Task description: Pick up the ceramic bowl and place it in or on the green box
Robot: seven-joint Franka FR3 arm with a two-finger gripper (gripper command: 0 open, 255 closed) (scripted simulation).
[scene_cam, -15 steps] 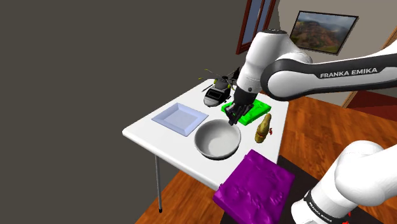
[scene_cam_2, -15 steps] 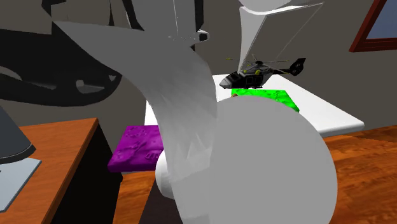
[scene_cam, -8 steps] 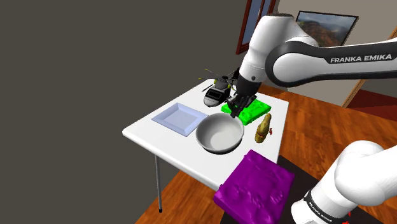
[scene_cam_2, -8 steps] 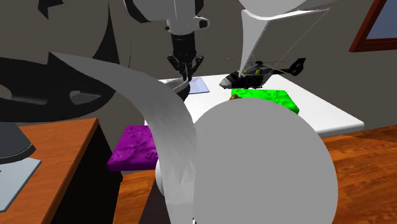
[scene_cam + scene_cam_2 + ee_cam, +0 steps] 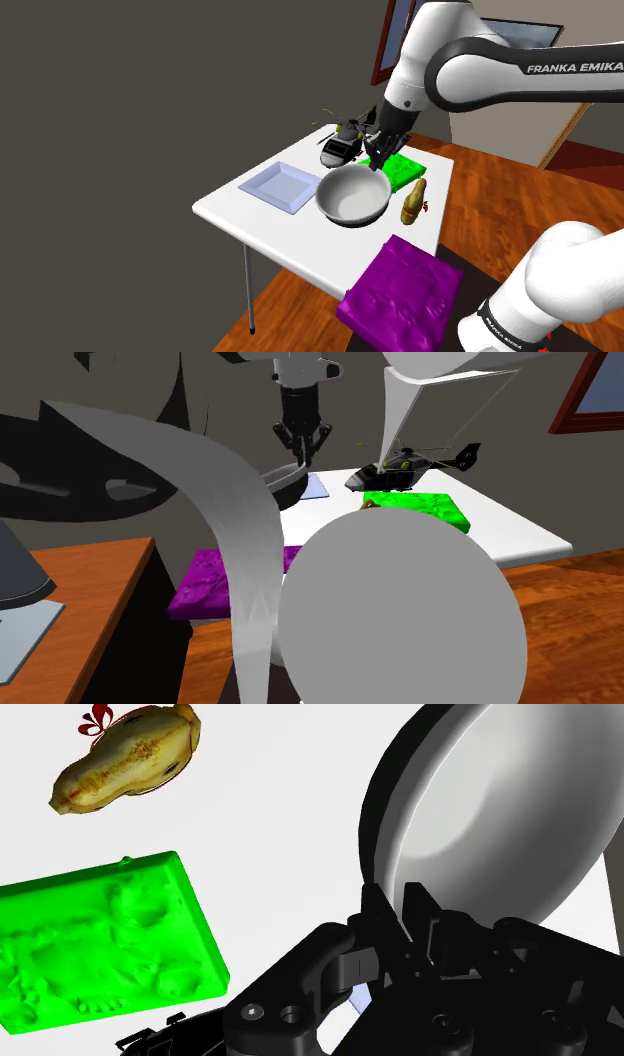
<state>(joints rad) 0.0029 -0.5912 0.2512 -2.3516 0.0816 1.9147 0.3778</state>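
Note:
A grey-white bowl (image 5: 352,195) hangs tilted above the white table (image 5: 232,208), just in front of the green box (image 5: 401,169). My black gripper (image 5: 377,166) is shut on the bowl's far rim, on the side nearest the box. In the second exterior view the gripper (image 5: 300,451) points straight down, with the bowl (image 5: 281,481) below it and the green box (image 5: 417,505) to its right. Seen from the wrist, the two fingers (image 5: 374,910) clasp the rim of the bowl (image 5: 500,814). The green box (image 5: 100,944) lies flat on the table beside them.
A black toy helicopter (image 5: 342,146) stands behind the green box. A pale blue square plate (image 5: 283,186) lies at the table's left in the shoulder view. A yellowish gourd-like object (image 5: 413,203) lies beside the bowl. A purple box (image 5: 399,296) sits on the table's near corner.
The gripper has lifted the bowl off the table and carried it up and back toward the green box. The arm's elbow has risen too.

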